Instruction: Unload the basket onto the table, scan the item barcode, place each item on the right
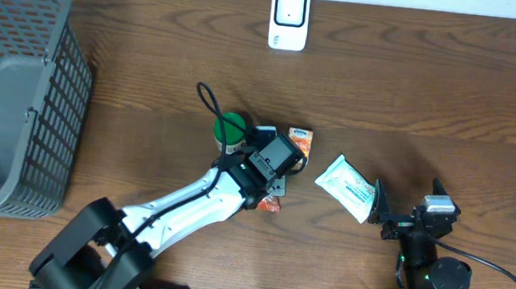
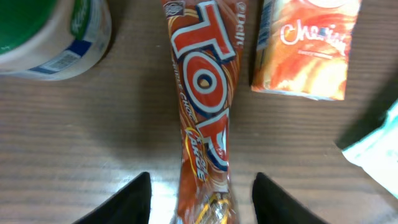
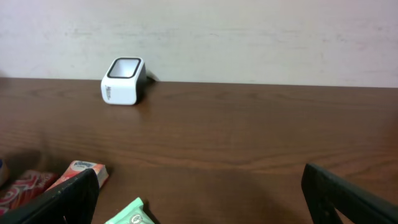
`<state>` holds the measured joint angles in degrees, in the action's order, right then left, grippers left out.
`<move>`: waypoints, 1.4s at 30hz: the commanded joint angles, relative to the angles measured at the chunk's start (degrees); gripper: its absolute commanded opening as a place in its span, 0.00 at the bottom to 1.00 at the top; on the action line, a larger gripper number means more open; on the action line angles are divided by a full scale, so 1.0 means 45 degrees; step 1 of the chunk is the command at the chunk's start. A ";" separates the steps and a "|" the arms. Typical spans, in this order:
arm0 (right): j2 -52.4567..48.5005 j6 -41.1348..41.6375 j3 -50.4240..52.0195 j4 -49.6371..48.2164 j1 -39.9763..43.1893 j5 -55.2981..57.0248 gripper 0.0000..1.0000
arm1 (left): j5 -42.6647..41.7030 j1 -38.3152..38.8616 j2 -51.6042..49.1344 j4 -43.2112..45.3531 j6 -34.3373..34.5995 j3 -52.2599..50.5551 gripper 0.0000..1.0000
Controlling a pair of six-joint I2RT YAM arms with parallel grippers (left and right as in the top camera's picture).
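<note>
The left arm reaches from the near left corner diagonally across the counter (image 1: 412, 92) toward the middle, its wrist bent so that the left gripper (image 2: 202, 186) points down at a slight tilt. Its jaws stand partly apart and straddle the near end of the candy bar (image 2: 202, 93), with a strip of bare wood showing between each finger and the red-orange wrapper, so nothing is held. The candy bar lies flat at mid-counter, lengthwise between the fingers. A green-lidded jar (image 2: 50, 37) stands just to its far left and an orange pack (image 2: 305, 50) just to its far right. A white tissue pack (image 1: 348, 187) lies farther right. The right arm sits folded at the near right edge, and the right gripper (image 3: 200, 171) is held well above the counter with jaws wide and empty. The white scanner (image 1: 289, 19) stands at the far edge, well apart from the bar.
</note>
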<state>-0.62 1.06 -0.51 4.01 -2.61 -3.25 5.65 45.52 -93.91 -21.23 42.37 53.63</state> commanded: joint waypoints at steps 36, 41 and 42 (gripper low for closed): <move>-0.3463 0.2322 -0.2501 0.1030 -0.0015 -0.2356 0.99 | 1.3240 -0.2909 0.6630 1.1783 -1.8263 0.3526 0.84; -0.9156 0.1894 -0.6538 0.3084 -0.0034 -0.2453 0.99 | 1.3289 -0.3308 0.6630 1.1098 -1.7568 0.3526 0.84; -1.0224 0.1889 -0.7543 0.3793 -0.0053 -0.2579 0.99 | 1.3338 -0.3342 0.6630 1.0928 -1.7320 0.3526 0.84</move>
<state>-36.23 10.41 -24.73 17.80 -2.59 -13.63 64.58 31.18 -64.40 28.51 -37.15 69.23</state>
